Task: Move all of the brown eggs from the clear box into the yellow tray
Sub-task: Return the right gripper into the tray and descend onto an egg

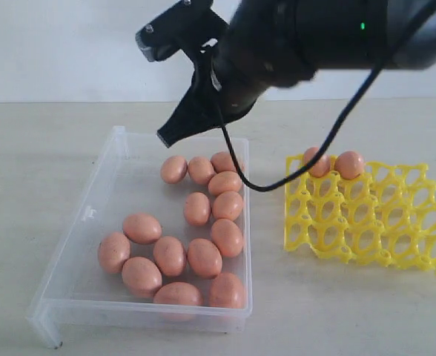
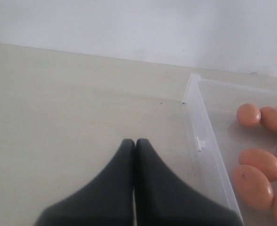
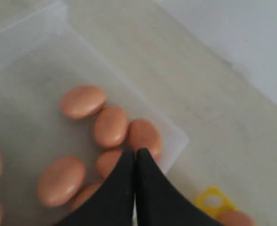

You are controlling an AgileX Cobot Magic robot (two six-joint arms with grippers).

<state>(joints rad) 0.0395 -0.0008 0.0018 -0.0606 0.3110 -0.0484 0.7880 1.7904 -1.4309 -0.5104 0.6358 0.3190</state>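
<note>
With its fingers (image 3: 122, 188) pressed together and empty above the box (image 1: 133, 185), the right gripper (image 1: 166, 138) could crack or scatter eggs (image 1: 201, 170) if lowered unopened.

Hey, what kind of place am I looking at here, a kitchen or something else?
Probably a robot test bench, not a kitchen: a bare pale table against a blank white wall, the right gripper above a clear box of brown eggs, a yellow tray beside it.

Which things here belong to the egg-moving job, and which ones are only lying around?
Job: brown eggs, clear box, yellow tray, right tool shut above the box.
Only around: table, black cable, left tool shut beside the box.
</note>
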